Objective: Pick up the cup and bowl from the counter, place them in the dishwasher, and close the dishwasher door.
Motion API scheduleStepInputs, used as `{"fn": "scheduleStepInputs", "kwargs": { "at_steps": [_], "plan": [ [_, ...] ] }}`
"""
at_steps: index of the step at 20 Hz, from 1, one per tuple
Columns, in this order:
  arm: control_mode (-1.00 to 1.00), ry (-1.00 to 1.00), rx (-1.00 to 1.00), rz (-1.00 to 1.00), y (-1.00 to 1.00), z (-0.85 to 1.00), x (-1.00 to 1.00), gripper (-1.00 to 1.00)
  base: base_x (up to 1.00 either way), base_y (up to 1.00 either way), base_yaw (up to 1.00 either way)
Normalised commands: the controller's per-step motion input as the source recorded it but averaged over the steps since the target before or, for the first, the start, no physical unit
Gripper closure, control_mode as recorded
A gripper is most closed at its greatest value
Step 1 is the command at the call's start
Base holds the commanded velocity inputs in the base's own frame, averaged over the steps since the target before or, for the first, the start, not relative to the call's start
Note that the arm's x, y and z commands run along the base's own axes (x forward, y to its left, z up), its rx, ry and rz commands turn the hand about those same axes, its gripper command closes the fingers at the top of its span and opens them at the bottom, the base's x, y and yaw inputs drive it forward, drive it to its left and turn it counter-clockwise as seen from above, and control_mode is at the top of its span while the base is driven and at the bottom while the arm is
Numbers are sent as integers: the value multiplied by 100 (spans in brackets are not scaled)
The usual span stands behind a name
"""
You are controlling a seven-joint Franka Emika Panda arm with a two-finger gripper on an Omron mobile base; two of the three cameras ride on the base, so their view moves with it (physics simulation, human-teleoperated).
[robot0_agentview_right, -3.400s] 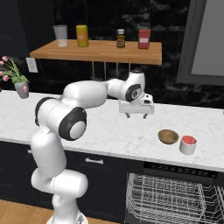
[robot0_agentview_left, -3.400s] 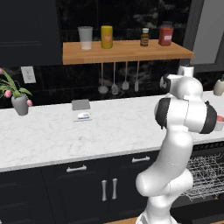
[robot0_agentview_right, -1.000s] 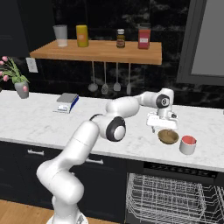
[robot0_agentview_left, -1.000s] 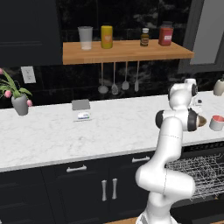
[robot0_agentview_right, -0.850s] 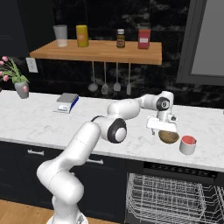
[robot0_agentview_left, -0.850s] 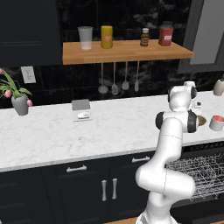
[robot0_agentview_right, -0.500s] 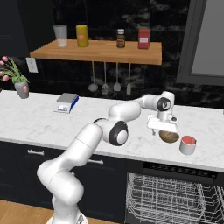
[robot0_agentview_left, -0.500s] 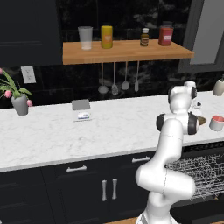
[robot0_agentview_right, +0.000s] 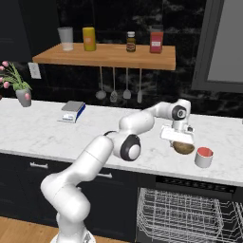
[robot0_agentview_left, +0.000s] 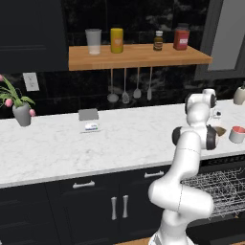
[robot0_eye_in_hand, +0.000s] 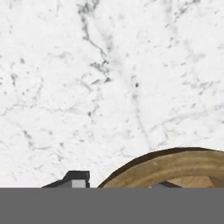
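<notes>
A brown wooden bowl (robot0_agentview_right: 184, 148) sits on the white marble counter (robot0_agentview_right: 47, 128), with a white cup (robot0_agentview_right: 204, 157) with a red inside just to its right. My gripper (robot0_agentview_right: 179, 142) points straight down onto the bowl's left edge. In the hand view the gripper (robot0_eye_in_hand: 119, 183) straddles the bowl (robot0_eye_in_hand: 175, 168) rim: one fingertip (robot0_eye_in_hand: 77, 180) stands just outside it, the other inside. The jaws are partly narrowed and still open. Bowl (robot0_agentview_left: 220, 130) and cup (robot0_agentview_left: 237, 134) also show past my arm. Below the counter is the dishwasher (robot0_agentview_right: 190, 213) with its wire rack pulled out; its door is out of view.
A wooden wall shelf (robot0_agentview_right: 104, 54) holds jars, and utensils (robot0_agentview_right: 114, 85) hang beneath it. A small box (robot0_agentview_right: 71, 110) and a flower vase (robot0_agentview_right: 23, 97) stand on the counter far to the left. A pale jar (robot0_agentview_left: 239, 94) stands at the back right.
The arm swung right from mid-counter to above the bowl, then lowered onto its rim. In the last half second the fingers have drawn closer together.
</notes>
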Motion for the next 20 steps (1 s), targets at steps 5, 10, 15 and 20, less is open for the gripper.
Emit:
{"fn": "scheduleStepInputs", "kwargs": {
  "at_steps": [5,10,15,20],
  "plan": [
    [-100,0,0,20,1,-42,-95,100,0,0,0],
    [-100,-5,-1,31,92,-55,-84,100,0,0,0],
    [-100,-14,0,18,58,-35,-88,100,0,0,0],
    [-100,-21,1,24,0,-6,-100,100,0,0,0]
  ]
}}
